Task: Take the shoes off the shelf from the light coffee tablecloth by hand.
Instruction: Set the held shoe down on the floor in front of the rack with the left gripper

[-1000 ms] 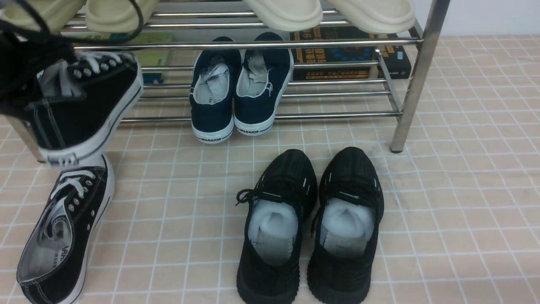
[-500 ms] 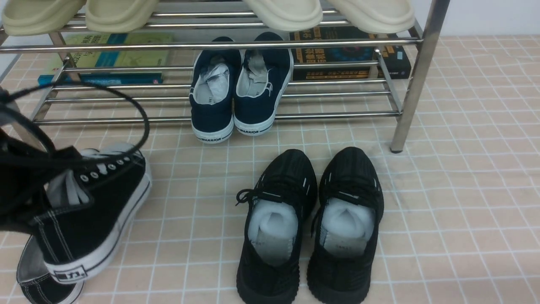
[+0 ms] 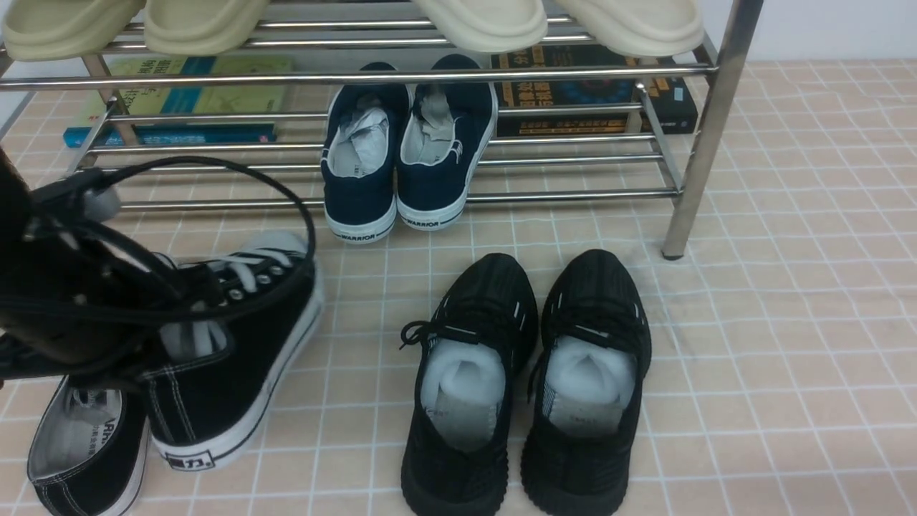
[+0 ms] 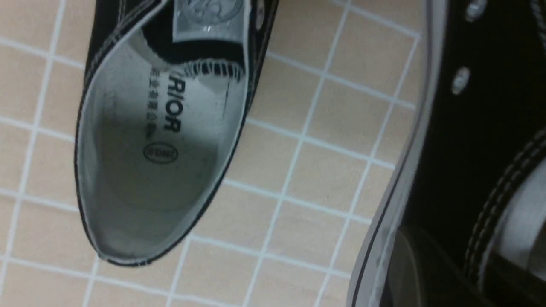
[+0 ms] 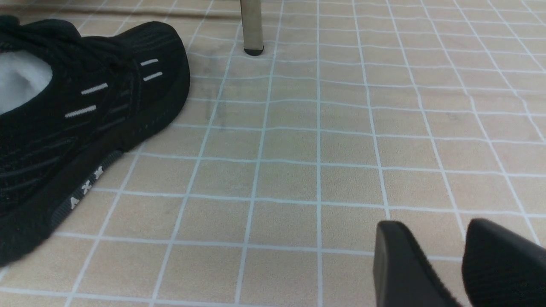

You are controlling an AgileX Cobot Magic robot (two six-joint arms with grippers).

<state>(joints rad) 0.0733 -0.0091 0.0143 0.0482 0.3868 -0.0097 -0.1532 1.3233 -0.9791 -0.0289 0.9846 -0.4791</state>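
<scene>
In the front view, one of the shoes, a black canvas sneaker (image 3: pixel 236 344) with white laces, hangs low over the light coffee tablecloth (image 3: pixel 788 322) at the lower left. My left gripper (image 3: pixel 154 351) is shut on its collar. Its mate (image 3: pixel 79 451) lies on the cloth beside it, partly under my arm. The left wrist view shows the held sneaker (image 4: pixel 469 149), my left gripper (image 4: pixel 456 275) and the mate's grey insole (image 4: pixel 158 149). The chrome shelf (image 3: pixel 706 129) stands behind. My right gripper (image 5: pixel 435 238) is open and empty above the cloth, out of the front view.
Navy slip-ons (image 3: pixel 405 143) sit on the shelf's lower tier and cream slippers (image 3: pixel 487 21) on the upper one. Books (image 3: pixel 594 93) lie behind the bars. A pair of black knit sneakers (image 3: pixel 526 380) stands mid-cloth, one (image 5: pixel 85 119) near my right gripper, with a shelf leg (image 5: pixel 251 25) beyond.
My left gripper has carried the sneaker from shelf height down and to the right, to beside its mate. The right gripper and the other shoes have not moved.
</scene>
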